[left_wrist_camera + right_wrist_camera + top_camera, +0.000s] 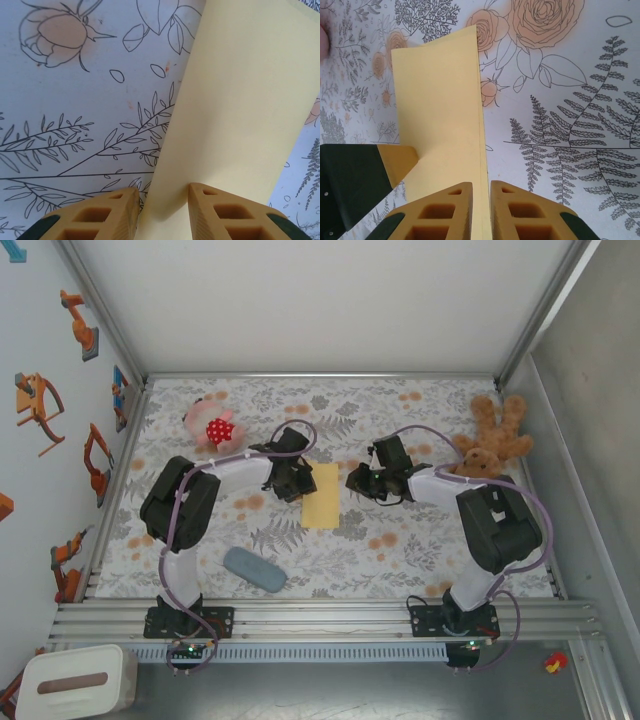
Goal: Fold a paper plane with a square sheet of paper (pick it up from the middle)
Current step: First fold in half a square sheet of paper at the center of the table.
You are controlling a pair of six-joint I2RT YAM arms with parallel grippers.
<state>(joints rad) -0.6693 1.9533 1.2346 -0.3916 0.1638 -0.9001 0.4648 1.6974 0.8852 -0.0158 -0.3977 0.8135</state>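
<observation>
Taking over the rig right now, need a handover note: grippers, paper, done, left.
Grippers: left gripper is open, its fingers astride one long edge of the square sheet of paper. The right gripper is partly open at the opposite long edge.
Paper: mid-table on the floral mat between the two grippers. It looks folded in half into a narrow yellow strip, and the left side curves up off the mat.
Done: the half fold, by the look of it.
Left: all nose and wing folds.

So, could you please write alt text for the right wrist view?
A folded, pale yellow paper sheet rests on a floral-printed tablecloth, reaching away from the camera. Its near edge sits between the two tan ribbed fingers of the right gripper.
</observation>
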